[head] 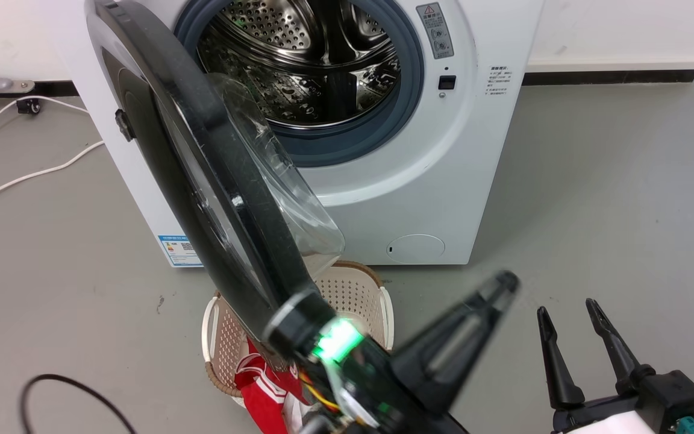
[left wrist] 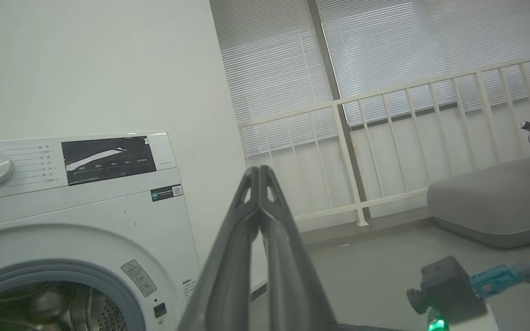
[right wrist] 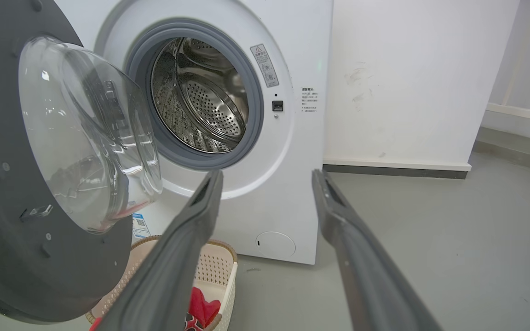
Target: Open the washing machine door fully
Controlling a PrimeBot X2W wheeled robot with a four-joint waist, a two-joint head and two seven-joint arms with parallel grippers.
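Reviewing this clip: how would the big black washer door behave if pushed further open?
The round glossy black door with clear domed glass bowl looks thick and rigid, so it should swing as one piece, not flex. Its glossy rim may be slippery to push. The glass likely makes it heavy.

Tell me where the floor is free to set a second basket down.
Free: the floor right of the machine, from the baseboard down to the right gripper. Crowded: under the door, where the basket stands, and the left floor, crossed by cables.
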